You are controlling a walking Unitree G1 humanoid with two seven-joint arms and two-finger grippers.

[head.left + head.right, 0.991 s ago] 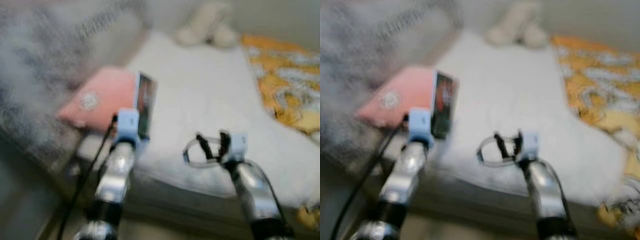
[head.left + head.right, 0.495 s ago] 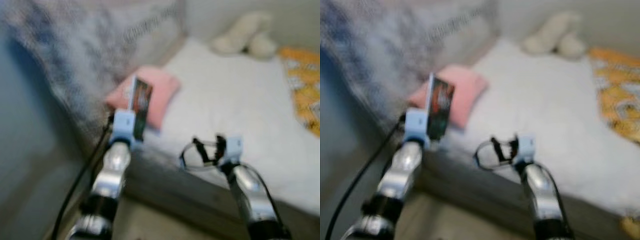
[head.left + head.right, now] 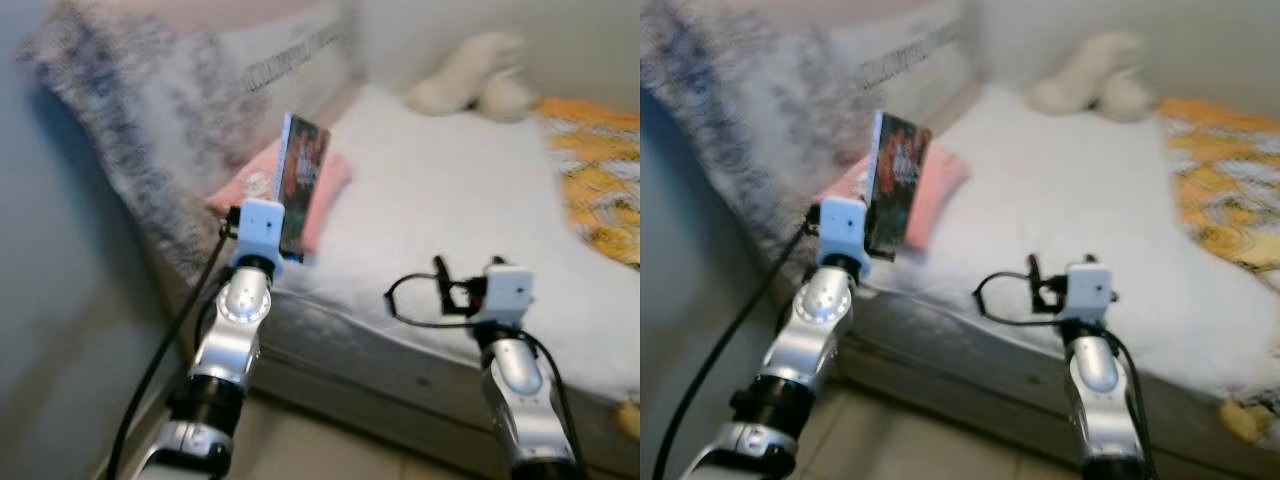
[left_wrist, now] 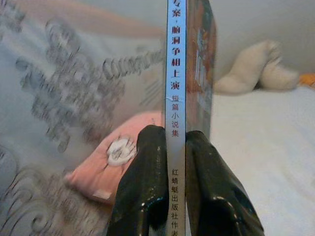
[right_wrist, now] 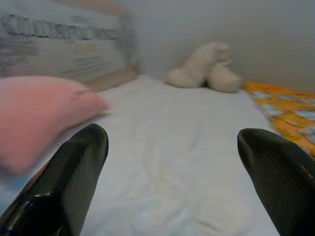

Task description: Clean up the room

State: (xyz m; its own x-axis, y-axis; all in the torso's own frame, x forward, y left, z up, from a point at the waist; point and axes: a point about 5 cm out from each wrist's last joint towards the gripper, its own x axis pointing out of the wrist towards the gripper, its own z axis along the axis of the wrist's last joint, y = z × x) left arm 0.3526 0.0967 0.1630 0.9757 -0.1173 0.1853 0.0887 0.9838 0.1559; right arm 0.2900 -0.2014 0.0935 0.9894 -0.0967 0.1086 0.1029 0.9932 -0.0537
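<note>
- Left of centre in the head views, our left gripper [image 3: 283, 243] is clamped on a book [image 3: 301, 183], held upright with the cover angled towards us.
- Left wrist view confirms it: both fingers [image 4: 142, 189] pinch the book near the bottom of the spine, printed spine facing the camera, most of the book standing free above the grip.
- Book sits above the near left corner of the bed [image 3: 450, 200], in front of a pink pillow [image 3: 335, 180] and a large grey patterned cushion [image 3: 170, 110].
- Right gripper [image 5: 172, 172] hangs wide open and empty over the white sheet, lower centre-right in the head views.
- Upper right of the frame: a beige plush toy [image 3: 470, 75] at the head of the bed, and an orange patterned blanket [image 3: 595, 170] along the right edge.
- Handling call: looks like a thin paperback, so light, fairly stiff along the spine but the pages can flex and fan. A glossy cover could slip under a narrow pinch.
- Grip is low, so we judge the top-heavy part may lever and tilt if we swing fast. Holding nearer mid-spine would be steadier.
- Head views are a bit blurred, so we can't read the cover.
- Where the book belongs isn't visible from here.
</note>
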